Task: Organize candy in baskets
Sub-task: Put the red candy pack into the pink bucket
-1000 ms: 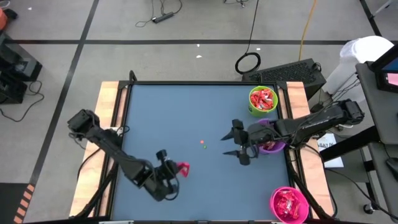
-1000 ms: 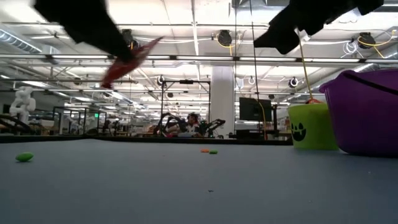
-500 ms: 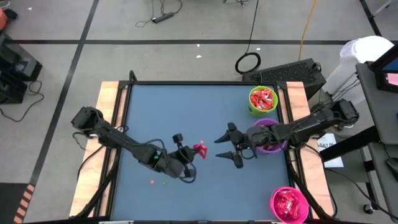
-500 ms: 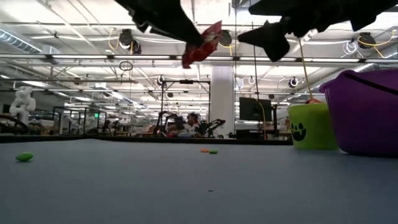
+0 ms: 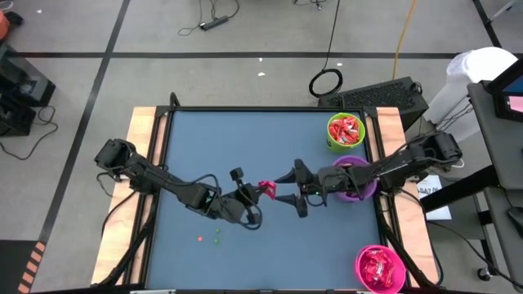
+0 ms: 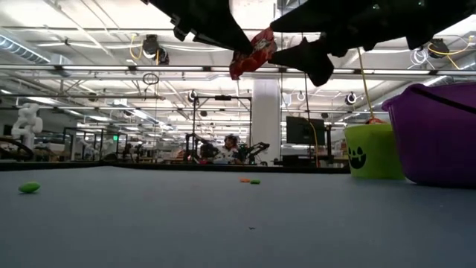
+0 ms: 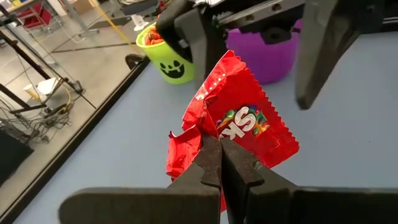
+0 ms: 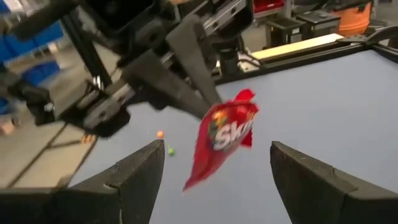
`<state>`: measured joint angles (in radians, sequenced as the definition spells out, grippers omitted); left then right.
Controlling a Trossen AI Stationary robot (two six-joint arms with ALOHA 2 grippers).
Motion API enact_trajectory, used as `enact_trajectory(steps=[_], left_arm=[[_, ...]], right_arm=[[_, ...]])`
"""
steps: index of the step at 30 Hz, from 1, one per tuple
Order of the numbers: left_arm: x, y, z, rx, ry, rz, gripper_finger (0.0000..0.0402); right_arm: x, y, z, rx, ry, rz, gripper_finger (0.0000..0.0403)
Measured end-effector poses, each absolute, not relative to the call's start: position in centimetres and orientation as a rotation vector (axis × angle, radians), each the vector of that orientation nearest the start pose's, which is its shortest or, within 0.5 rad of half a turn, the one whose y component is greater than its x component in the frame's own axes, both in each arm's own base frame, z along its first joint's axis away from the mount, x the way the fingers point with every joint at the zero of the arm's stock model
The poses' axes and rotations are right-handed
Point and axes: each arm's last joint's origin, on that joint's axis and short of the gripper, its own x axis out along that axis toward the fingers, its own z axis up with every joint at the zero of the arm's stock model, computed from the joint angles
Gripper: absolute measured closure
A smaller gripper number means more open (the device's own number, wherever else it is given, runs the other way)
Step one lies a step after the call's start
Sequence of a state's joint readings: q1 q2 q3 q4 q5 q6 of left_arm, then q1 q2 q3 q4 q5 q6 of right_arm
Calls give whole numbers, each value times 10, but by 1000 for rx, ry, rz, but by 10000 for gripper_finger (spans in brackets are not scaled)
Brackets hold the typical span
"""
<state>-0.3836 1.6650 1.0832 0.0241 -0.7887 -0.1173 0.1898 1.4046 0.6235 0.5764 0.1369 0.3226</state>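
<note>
Holding sweets, three baskets stand near the tabletop (image 5: 245,139) edge: the green basket (image 5: 345,131) and pink basket (image 5: 379,268) show red candy, the purple basket (image 5: 357,181), between them, is partly hidden by the right arm. Near the middle of the table, the left gripper (image 5: 255,189) has its jaws closed on one red candy packet (image 5: 267,189), raised above the tabletop; the right gripper (image 5: 288,186) brackets it, jaws spread. Loose dots (image 5: 207,238) lie farther off.

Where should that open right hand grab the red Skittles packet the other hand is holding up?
Probably the free end of the red Skittles packet, coming in from the side opposite the left hand, which pinches one corner. The right hand is open, a finger off either edge.
</note>
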Motion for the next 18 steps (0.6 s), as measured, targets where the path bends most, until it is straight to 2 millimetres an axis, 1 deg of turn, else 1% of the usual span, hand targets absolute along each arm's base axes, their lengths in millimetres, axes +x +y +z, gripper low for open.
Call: enact_trajectory(steps=[6, 9, 12, 18], left_arm=[[341, -114, 237, 217, 428, 415, 401], [341, -114, 238, 220, 420, 413, 399], [341, -114, 239, 215, 412, 414, 389], [342, -114, 239, 210, 407, 413, 371]], right_arm=[[294, 45, 206, 327, 147, 7, 125], [297, 43, 203, 311, 150, 1, 148], [297, 41, 203, 303, 146, 3, 203], [297, 41, 204, 245, 145, 8, 355]])
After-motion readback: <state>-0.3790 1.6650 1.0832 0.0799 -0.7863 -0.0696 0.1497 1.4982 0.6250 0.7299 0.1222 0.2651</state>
